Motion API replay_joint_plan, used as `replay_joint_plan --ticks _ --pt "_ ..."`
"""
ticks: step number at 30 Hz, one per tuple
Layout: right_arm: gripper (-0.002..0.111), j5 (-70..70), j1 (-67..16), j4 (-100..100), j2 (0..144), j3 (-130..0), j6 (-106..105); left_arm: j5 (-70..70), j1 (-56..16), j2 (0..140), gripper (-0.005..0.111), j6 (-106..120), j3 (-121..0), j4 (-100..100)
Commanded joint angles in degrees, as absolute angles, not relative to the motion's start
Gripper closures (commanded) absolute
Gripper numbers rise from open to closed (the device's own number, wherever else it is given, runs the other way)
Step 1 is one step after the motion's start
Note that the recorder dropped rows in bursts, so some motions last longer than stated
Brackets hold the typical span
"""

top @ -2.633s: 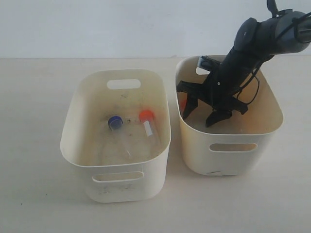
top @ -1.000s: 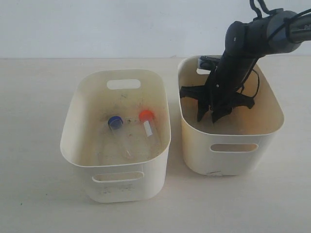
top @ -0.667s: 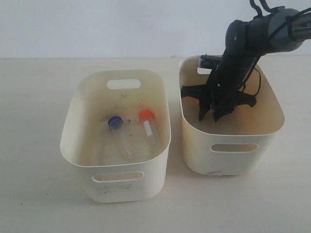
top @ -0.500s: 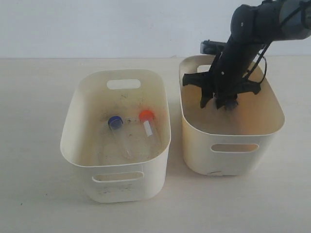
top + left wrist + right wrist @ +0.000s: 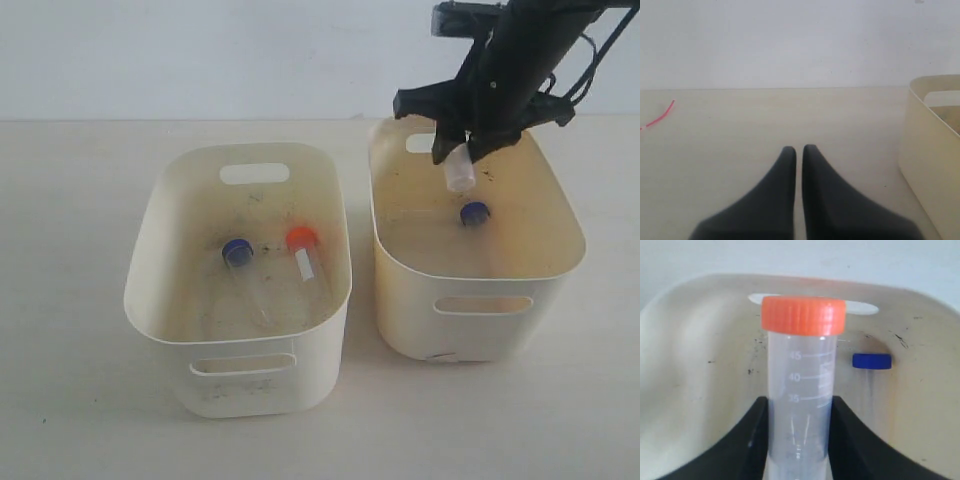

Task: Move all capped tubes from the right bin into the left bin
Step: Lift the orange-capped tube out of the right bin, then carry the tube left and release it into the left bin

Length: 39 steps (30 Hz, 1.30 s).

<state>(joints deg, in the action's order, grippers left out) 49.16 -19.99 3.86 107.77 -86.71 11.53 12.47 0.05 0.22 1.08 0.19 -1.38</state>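
My right gripper [image 5: 458, 150] hangs above the far end of the right bin [image 5: 560, 270], shut on an orange-capped tube [image 5: 802, 365]. In the exterior view that tube [image 5: 459, 172] shows as a pale stub below the fingers. A blue-capped tube [image 5: 474, 213] lies on the right bin's floor; its cap also shows in the right wrist view, blue-capped tube [image 5: 871, 361]. The left bin [image 5: 150, 270] holds a blue-capped tube [image 5: 237, 252] and an orange-capped tube with a white label [image 5: 303, 245]. My left gripper [image 5: 799, 149] is shut and empty over bare table.
The two bins stand side by side with a narrow gap between them. A bin wall [image 5: 927, 150] shows at the edge of the left wrist view. A red strand [image 5: 659, 117] lies on the table. A pale wall runs behind the table.
My right gripper has risen out of the right bin with the orange-capped tube between its fingers. The blue-capped tube on that bin's floor has come into view.
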Motion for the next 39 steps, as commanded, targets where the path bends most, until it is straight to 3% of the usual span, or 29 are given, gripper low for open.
replay_joint_plan --ticks 1,11,19,23,26,33,35,39 --pt "0.108 49.3 -20.3 7.5 102.4 -86.7 8.6 12.0 0.0 0.0 0.103 1.0 0.0 -1.5" --pt "0.108 44.6 -37.5 8.0 96.5 -86.7 7.2 12.0 0.0 0.0 0.103 1.0 0.0 -1.5" --pt "0.107 43.0 -40.7 10.8 100.3 -86.7 6.6 12.0 0.0 0.0 0.103 1.0 0.0 -1.5" --pt "0.094 42.9 -40.7 15.9 101.9 -86.7 4.2 12.0 0.0 0.0 0.103 1.0 0.0 -1.5" --pt "0.078 42.9 -40.7 19.7 102.5 -86.7 1.5 12.0 0.0 0.0 0.103 1.0 0.0 -1.5" --pt "0.031 45.2 -40.7 19.7 104.7 -86.7 0.6 12.0 0.0 0.0 0.103 1.0 0.0 -1.5" --pt "0.025 45.2 -40.7 19.6 105.2 -86.7 0.0 12.0 0.0 0.0 0.103 1.0 0.0 -1.5" --pt "0.025 45.0 -40.7 19.8 105.4 -86.7 -0.5 12.0 0.0 0.0 0.103 1.0 0.0 -1.5"
